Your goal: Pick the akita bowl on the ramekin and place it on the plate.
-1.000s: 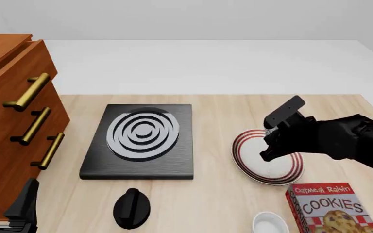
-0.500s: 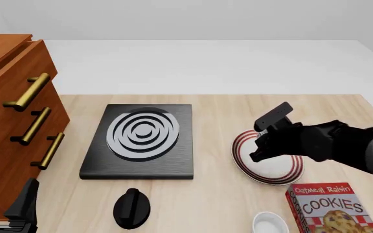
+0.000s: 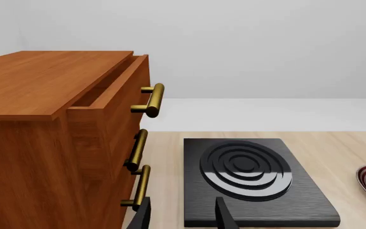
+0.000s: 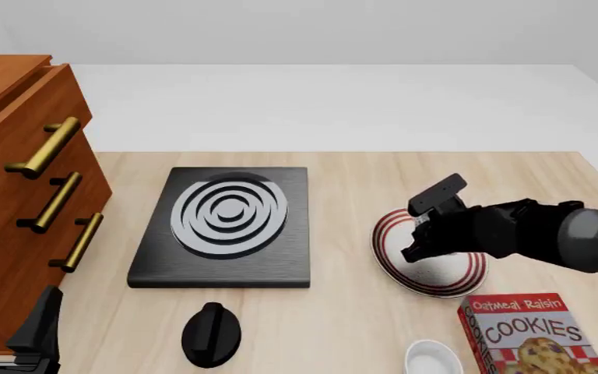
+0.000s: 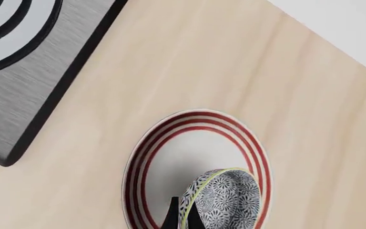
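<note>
In the right wrist view the akita bowl [image 5: 226, 200], grey speckled inside, hangs tilted just over the plate [image 5: 170, 130], which is white with red rings. My right gripper [image 5: 183, 218] is shut on the bowl's rim. From the front, the right gripper [image 4: 416, 248] sits low over the plate [image 4: 385, 234], and the arm hides the bowl. The small white ramekin [image 4: 431, 358] stands bare at the table's near edge. My left gripper [image 4: 8, 321] is open beside the cabinet, its fingers [image 3: 143, 215] holding nothing.
A black stove plate with a ringed burner [image 4: 226, 222] lies mid-table, with a black round knob [image 4: 211, 333] in front of it. A wooden drawer cabinet [image 4: 19, 195] fills the left side. A cookie box [image 4: 532, 335] lies right of the ramekin.
The right arm has come down and a little to the left, bringing the bowl lower over the plate. The left arm has not moved.
</note>
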You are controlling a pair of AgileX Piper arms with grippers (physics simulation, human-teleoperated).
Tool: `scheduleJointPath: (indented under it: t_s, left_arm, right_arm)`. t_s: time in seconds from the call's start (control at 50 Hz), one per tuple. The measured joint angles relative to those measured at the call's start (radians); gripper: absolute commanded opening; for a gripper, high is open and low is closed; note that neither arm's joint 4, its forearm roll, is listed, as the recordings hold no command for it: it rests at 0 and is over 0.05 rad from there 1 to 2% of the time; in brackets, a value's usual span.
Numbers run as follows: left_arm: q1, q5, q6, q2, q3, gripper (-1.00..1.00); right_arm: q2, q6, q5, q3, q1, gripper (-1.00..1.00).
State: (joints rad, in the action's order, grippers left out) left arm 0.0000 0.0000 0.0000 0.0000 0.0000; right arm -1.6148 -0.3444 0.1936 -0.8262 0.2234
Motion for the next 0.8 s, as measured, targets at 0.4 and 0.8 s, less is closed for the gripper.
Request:
scheduleJointPath:
  t_s: [0.4, 0.8]
  left_arm:
    - [0.0, 0.0, 0.0, 0.0, 0.0, 1.0]
    - [0.0, 0.0, 0.0, 0.0, 0.0, 1.0]
  right_arm:
    - [-0.071, -0.036, -0.02, -0.021, -0.044, -1.0]
    - [-0.123, -0.031, -0.067, -0.008, -0.035, -1.0]
